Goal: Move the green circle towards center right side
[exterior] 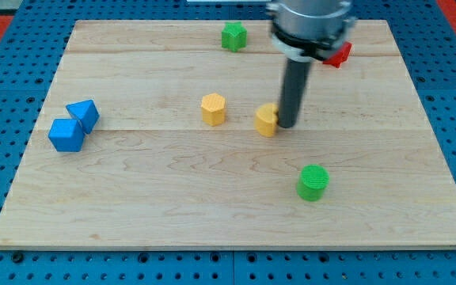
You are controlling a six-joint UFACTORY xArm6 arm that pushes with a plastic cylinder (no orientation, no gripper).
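Note:
The green circle [313,183] is a short green cylinder lying on the wooden board [172,206], right of centre toward the view's bottom. My tip [286,125] rests on the board near its centre, touching the right side of a yellow block [267,120]. The tip is above and slightly left of the green circle, apart from it by roughly a block and a half.
A yellow hexagon block [213,109] lies left of the tip. A green star-like block [233,36] is at the view's top. A red block [338,54] is partly hidden behind the arm. A blue cube [66,135] and a blue block [84,115] sit at the left.

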